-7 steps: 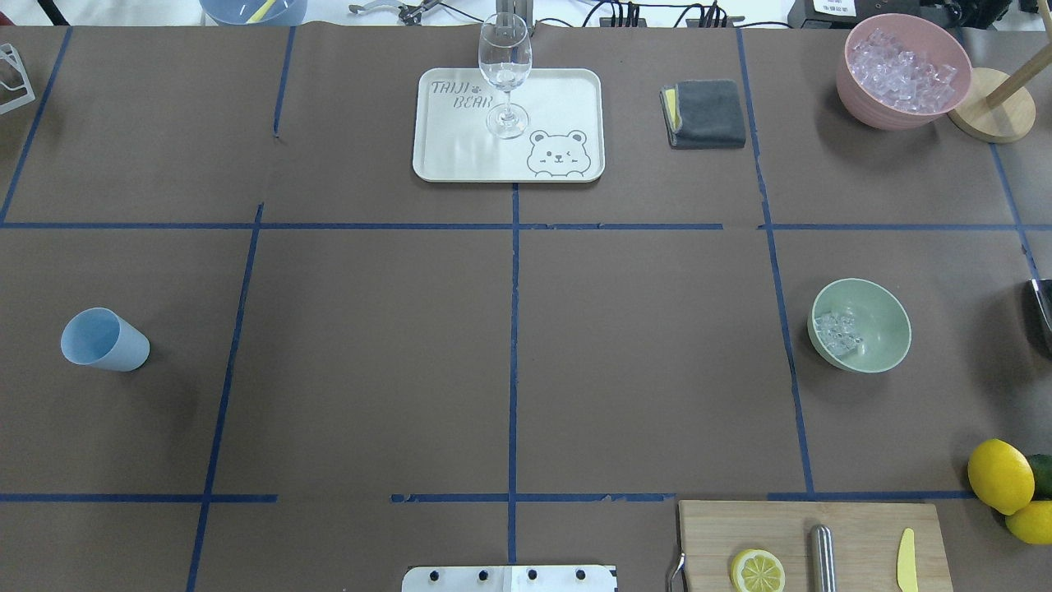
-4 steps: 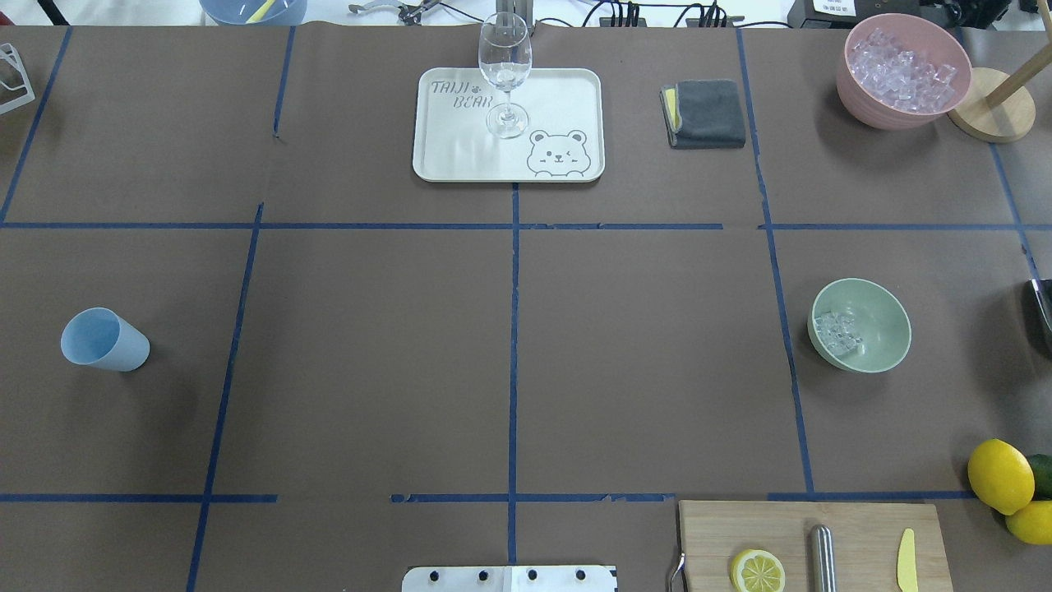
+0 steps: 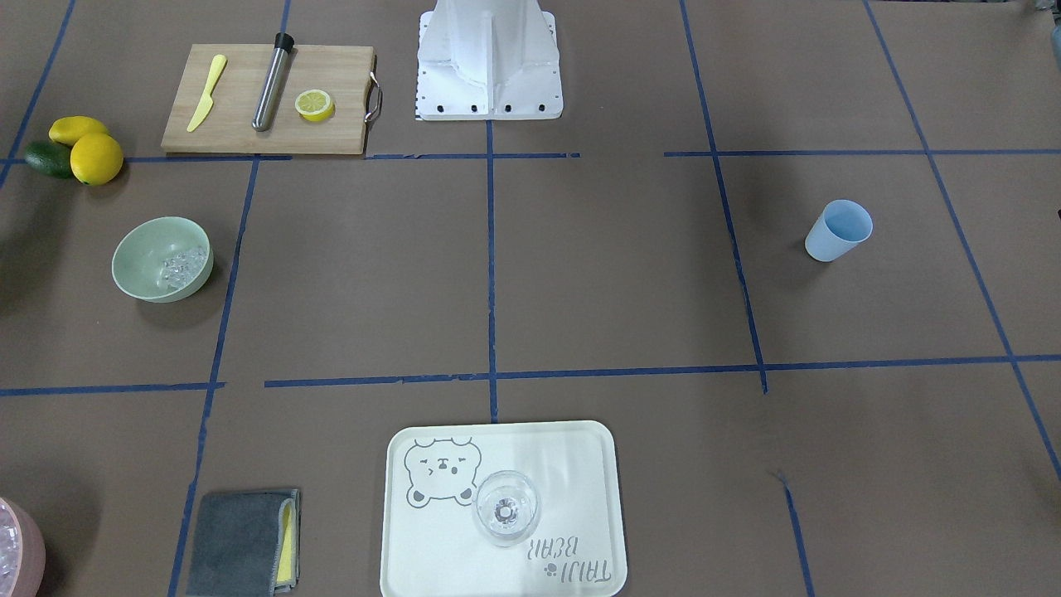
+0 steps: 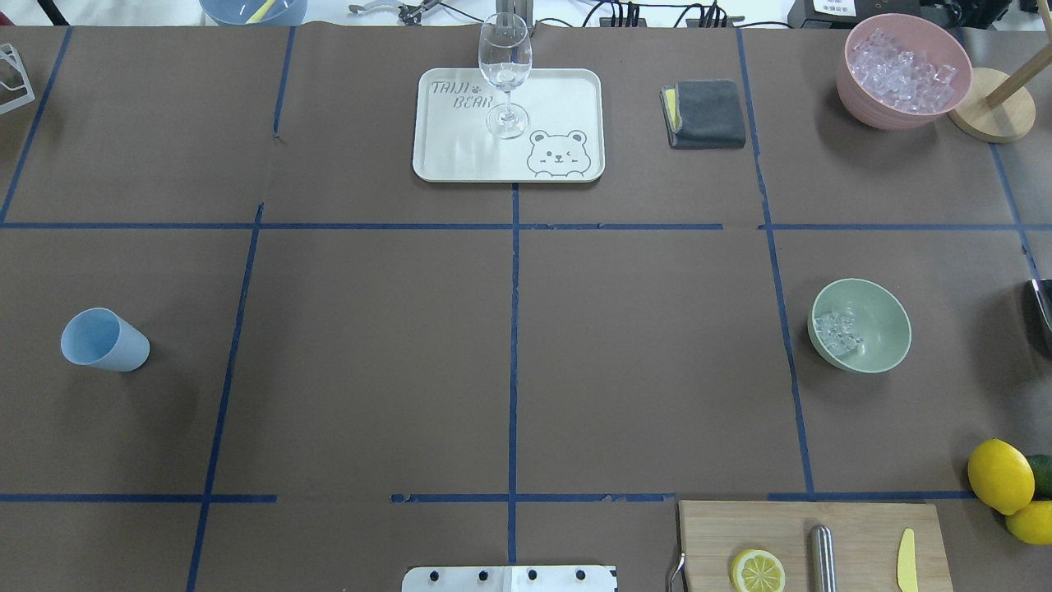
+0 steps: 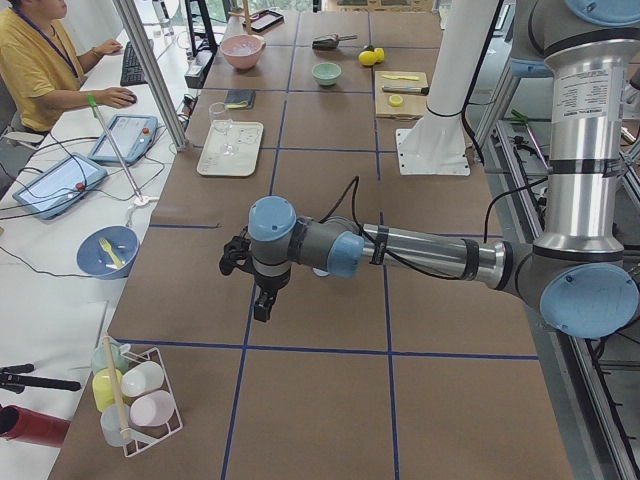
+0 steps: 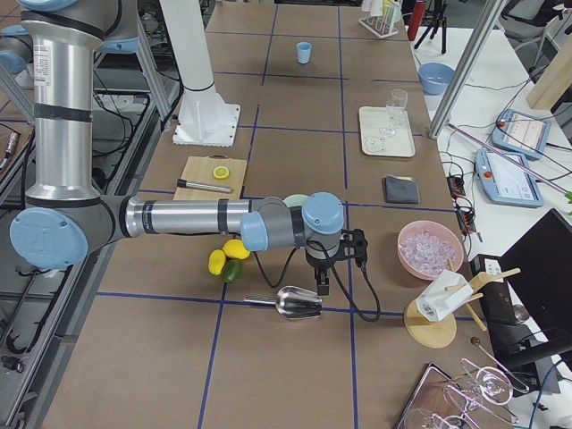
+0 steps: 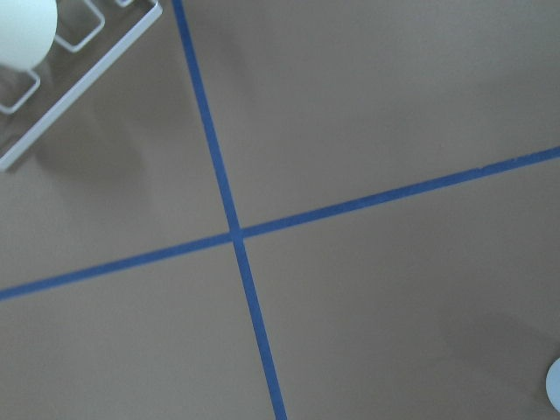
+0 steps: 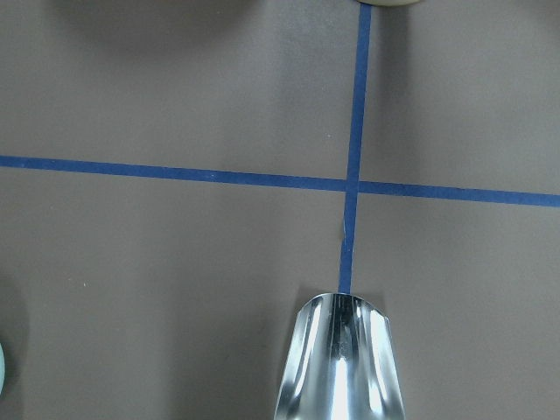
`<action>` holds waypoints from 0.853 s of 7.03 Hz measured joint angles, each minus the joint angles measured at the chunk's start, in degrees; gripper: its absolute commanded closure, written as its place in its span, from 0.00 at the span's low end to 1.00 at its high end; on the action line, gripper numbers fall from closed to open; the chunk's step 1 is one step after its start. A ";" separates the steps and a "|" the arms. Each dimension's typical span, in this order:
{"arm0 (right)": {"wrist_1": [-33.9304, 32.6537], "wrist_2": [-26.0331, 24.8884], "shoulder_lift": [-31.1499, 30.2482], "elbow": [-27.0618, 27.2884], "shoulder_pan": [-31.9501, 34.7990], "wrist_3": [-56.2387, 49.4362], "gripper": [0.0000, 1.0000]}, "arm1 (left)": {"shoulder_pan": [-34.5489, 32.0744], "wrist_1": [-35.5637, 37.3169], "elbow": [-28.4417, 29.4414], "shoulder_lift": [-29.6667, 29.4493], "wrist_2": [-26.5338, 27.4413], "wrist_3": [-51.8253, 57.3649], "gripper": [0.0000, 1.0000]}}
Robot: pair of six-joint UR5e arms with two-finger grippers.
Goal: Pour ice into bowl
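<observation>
The pale green bowl [image 4: 886, 329] stands on the right side of the table, with a small heap of clear ice [image 4: 837, 331] inside it against one wall. The front-facing view shows the same bowl [image 3: 139, 259] and ice [image 3: 183, 264]. My right gripper [image 6: 320, 284] hangs just above a metal scoop [image 6: 297, 304] that lies on the table near the bowl; only the side view shows the gripper, so I cannot tell its state. The scoop's blade [image 8: 341, 363] fills the bottom of the right wrist view. My left gripper [image 5: 262, 302] hovers over the table far from the bowl, state unclear.
A pink tub [image 4: 855, 82] full of ice stands at the far right corner beside a wooden stand [image 4: 990, 115]. A stemmed glass [image 4: 505, 62] is on a tray [image 4: 567, 99]. A blue cup [image 4: 103, 339], grey cloth [image 4: 707, 113], lemons [image 4: 999, 475] and cutting board [image 4: 855, 534] are also here.
</observation>
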 measured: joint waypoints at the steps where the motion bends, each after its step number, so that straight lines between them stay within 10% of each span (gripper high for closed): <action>1: 0.01 -0.03 -0.08 0.09 0.00 -0.15 0.00 | -0.79 5.09 -0.15 -0.29 -0.14 0.39 0.00; 6: -0.16 0.90 0.37 -0.69 -0.01 0.62 0.00 | -1.39 5.75 2.68 -0.58 -1.74 8.56 0.00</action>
